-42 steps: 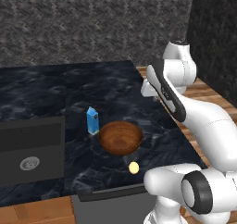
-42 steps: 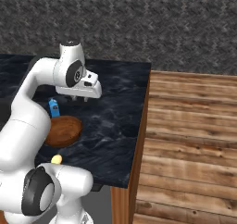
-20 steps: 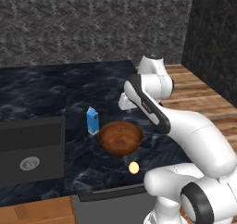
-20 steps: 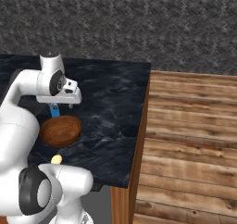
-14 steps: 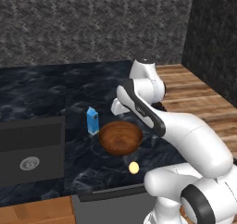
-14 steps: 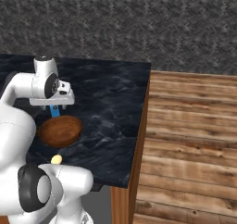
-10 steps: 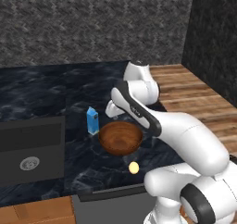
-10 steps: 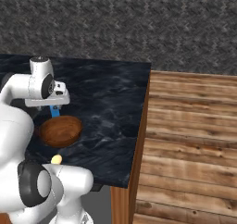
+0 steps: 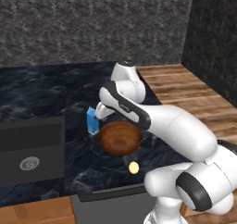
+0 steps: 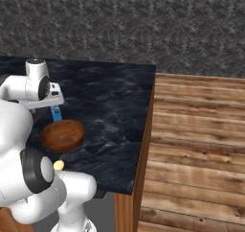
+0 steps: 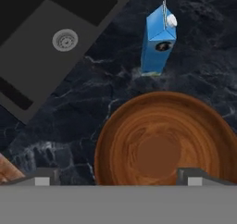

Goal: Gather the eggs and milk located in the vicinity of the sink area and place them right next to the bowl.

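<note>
1. Looking at it, we'd call this still under way: milk (image 9: 92,121) stands just beside the bowl (image 9: 121,137) at its 10 o'clock, egg (image 9: 134,167) lies near its 5 o'clock.
2. Our gripper (image 11: 118,177) hangs over the bowl, jaws wide, holding nothing.
3. Sink (image 9: 31,149) sits at 9 o'clock.

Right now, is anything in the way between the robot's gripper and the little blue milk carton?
Nothing visible blocks it. The open gripper hangs above the round brown wooden bowl, and the small blue milk carton stands upright just beyond the rim on bare dark counter.
</note>
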Controlling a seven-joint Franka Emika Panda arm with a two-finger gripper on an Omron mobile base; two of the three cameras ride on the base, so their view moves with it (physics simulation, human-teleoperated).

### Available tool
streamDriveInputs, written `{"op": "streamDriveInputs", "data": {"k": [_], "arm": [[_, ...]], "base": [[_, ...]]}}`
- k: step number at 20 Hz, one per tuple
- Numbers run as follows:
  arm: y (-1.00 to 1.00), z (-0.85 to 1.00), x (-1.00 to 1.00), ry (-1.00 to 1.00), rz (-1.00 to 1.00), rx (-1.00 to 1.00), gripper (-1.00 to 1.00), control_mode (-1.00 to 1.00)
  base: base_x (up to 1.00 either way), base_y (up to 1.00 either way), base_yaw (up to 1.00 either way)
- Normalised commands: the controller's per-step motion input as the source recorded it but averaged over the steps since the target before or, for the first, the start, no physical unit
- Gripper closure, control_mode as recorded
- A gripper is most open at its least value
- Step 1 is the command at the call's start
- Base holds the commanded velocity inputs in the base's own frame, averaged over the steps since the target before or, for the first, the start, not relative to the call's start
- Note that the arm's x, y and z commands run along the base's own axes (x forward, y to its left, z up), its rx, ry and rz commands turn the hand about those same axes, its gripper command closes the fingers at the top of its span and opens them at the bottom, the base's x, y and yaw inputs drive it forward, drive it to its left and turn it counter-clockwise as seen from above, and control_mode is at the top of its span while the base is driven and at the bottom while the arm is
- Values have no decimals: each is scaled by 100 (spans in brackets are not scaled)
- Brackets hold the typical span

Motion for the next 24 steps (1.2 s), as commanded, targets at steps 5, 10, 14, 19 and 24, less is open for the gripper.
{"op": "streamDriveInputs", "data": {"k": [5, 10, 14, 19, 24], "arm": [[8, -2, 17, -4, 1, 0, -100, -100], [0, -2, 9, -4, 0, 0, -100, -100], [0, -10, 6, -3, 0, -1, -100, -100], [2, -15, 1, -5, 0, 0, -100, -100], [5, -4, 5, 0, -1, 0, -100, -100]], "base": [[0, 0, 0], [0, 0, 0], [0, 0, 0], [0, 0, 0], [0, 0, 0]]}}
